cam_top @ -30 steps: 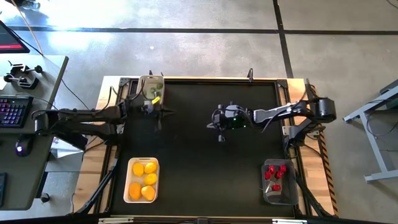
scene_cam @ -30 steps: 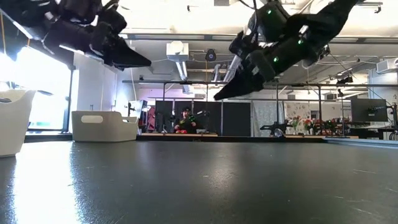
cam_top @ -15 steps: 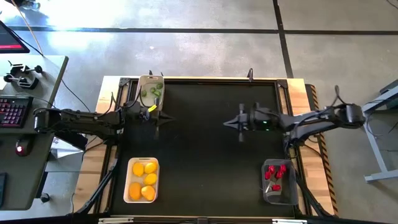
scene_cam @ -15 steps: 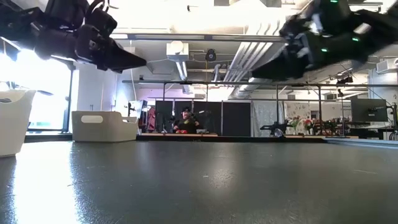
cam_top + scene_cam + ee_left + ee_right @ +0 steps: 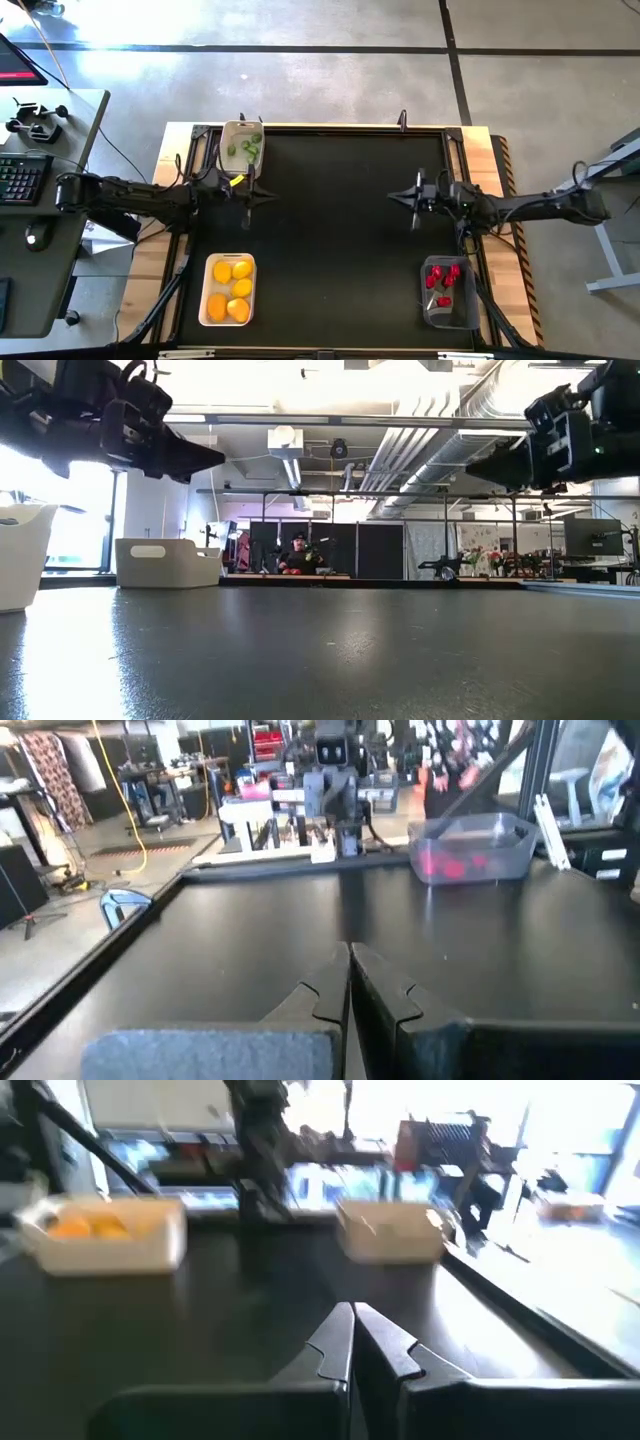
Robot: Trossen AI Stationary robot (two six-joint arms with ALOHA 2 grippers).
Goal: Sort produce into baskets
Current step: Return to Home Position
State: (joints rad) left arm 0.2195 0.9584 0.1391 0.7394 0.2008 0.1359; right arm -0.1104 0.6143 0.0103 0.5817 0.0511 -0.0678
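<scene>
My left gripper [image 5: 250, 198] is shut and empty above the table's left part, just near of the beige-white tub [image 5: 243, 147], which holds green pieces [image 5: 248, 150]. My right gripper [image 5: 415, 198] is shut and empty above the table's right part, far of the transparent bin [image 5: 447, 292] with red pieces [image 5: 442, 280]. The white tray [image 5: 229, 289] with several yellow-orange ovals [image 5: 232, 287] stands at the near left. Both grippers hang well above the table in the low view, the left gripper [image 5: 205, 459] and the right gripper [image 5: 480, 464]. The wrist views show each one's fingers closed, left [image 5: 350, 963] and right [image 5: 353, 1323].
The black table top [image 5: 330, 240] lies between the two arms. Wooden rails run along the table's left and right edges [image 5: 500, 160]. A desk with a keyboard [image 5: 20, 180] stands left of the table. A person [image 5: 298, 552] sits far off in the room behind.
My right gripper has drawn back from the table's middle toward its right edge, rising and tipping from a downward slant to about level. My left gripper has shifted a little toward the near edge, away from the beige tub. Both stay shut.
</scene>
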